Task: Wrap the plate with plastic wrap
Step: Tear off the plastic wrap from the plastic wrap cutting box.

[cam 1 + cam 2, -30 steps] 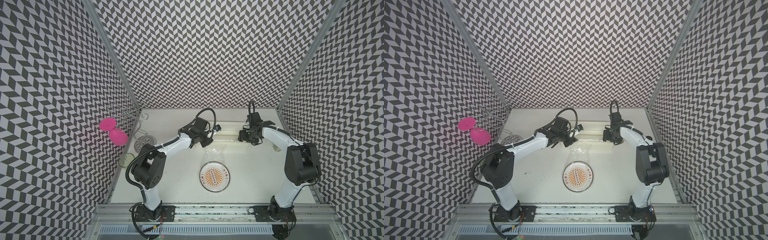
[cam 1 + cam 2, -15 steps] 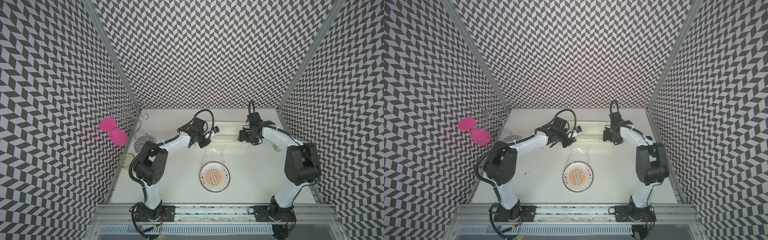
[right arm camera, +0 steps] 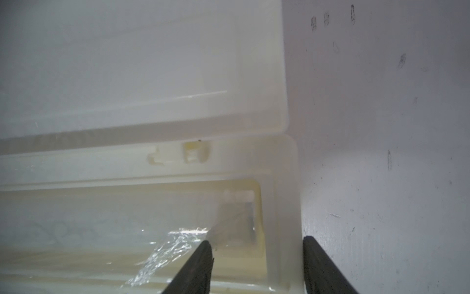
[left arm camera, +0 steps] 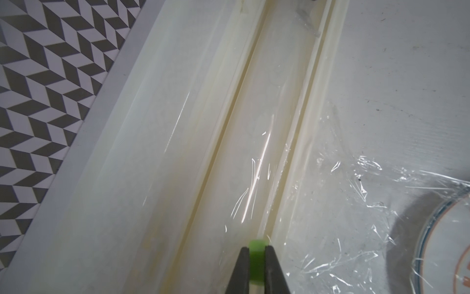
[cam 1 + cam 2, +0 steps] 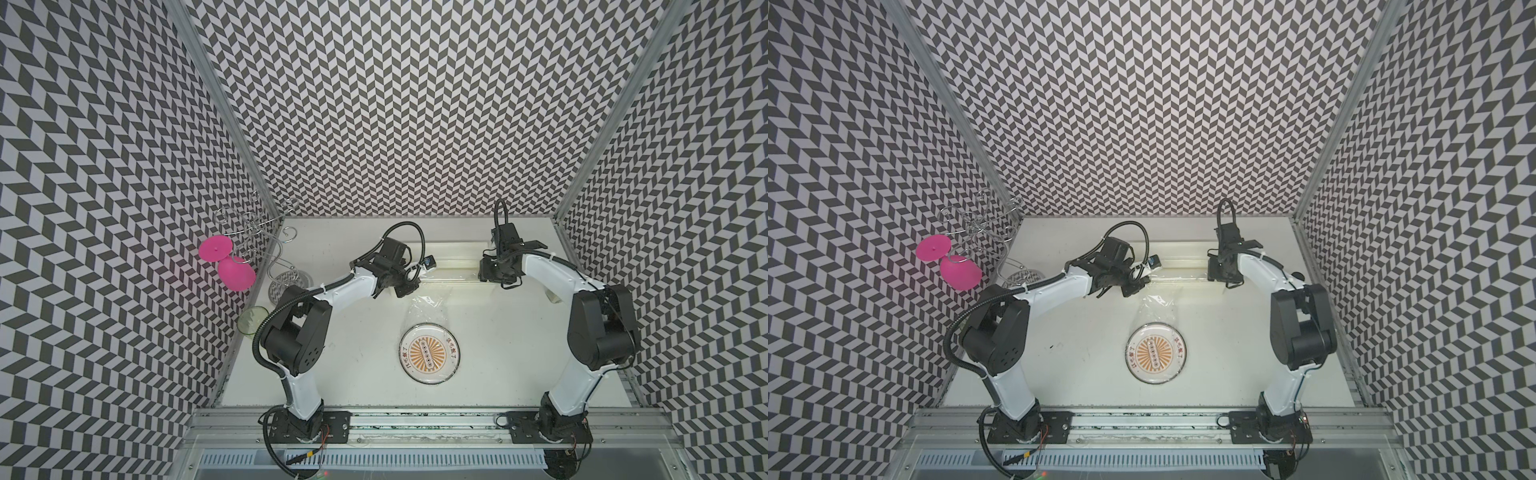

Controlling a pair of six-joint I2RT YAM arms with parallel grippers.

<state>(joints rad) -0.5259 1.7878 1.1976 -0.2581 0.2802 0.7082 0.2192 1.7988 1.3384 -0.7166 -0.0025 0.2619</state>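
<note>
Top views both look down on a pale worktop [image 5: 353, 374] with the plate [image 5: 429, 353] lying flat near its middle, sunburst face up. Well off to the plate's left, hard against the patterned wall [image 5: 124, 208], a curly wire stand [image 5: 270, 245] carries a pink cup [image 5: 236, 272]. A small clear glass [image 5: 253, 320] sits nearer, also left of the plate.

Beyond the plate and a little to its left, the left claw [image 5: 405, 291] is down on the dispenser box [image 5: 453, 266]. From the left wrist view its two fingers are together on the green tab [image 4: 256, 264], pinching it from both sides. The box lies crosswise just beyond the plate, with its lid [image 3: 127, 63] open.

The plastic wrap [image 5: 428, 307] comes out of the box as a crinkled, shiny sheet. It reaches to the plate and drapes over the plate's far rim. How much of the plate it covers I can't make out.

Beyond the plate to its right, the right claw [image 5: 494, 276] sits at the box's other end. From the right wrist view its fingers are apart, one inside the box by the wrap and one outside the end wall. The inner finger stands clear of that wall, so nothing is clamped.
</note>
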